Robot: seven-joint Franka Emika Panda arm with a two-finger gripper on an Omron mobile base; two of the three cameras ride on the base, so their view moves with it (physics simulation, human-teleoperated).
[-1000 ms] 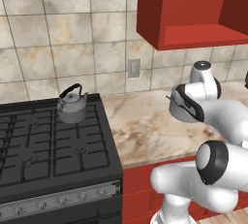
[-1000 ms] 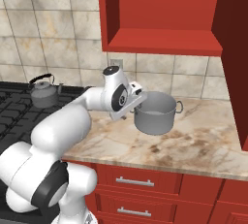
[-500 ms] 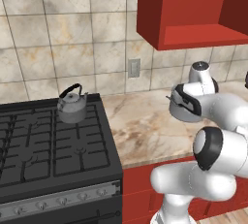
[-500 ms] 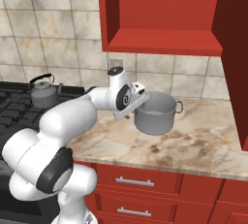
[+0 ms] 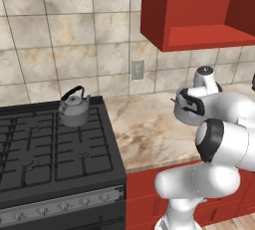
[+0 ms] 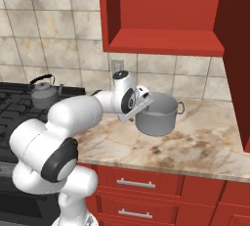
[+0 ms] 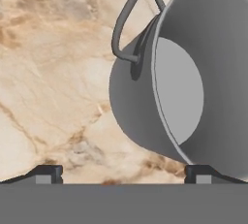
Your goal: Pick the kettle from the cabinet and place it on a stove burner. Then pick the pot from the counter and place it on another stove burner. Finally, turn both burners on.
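Beige veined marble is forming the counter (image 6: 195,144), which is running between a black gas cooktop (image 5: 50,149) and a tiled wall, with the red cabinet (image 6: 166,14) hanging above it. On the cooktop the kettle (image 5: 73,108) is sitting upright on a rear burner (image 5: 74,124), handle arched over its lid. To the right of the stove the pot (image 6: 157,113) is standing on the counter, well apart from the kettle, one small side handle pointing away from the arm. The gripper (image 7: 123,172) is hovering just beside the pot's near rim with its fingers (image 7: 46,173) spread wide apart, gripping nothing; in the hand view the pot's open mouth and grey floor are facing the camera.
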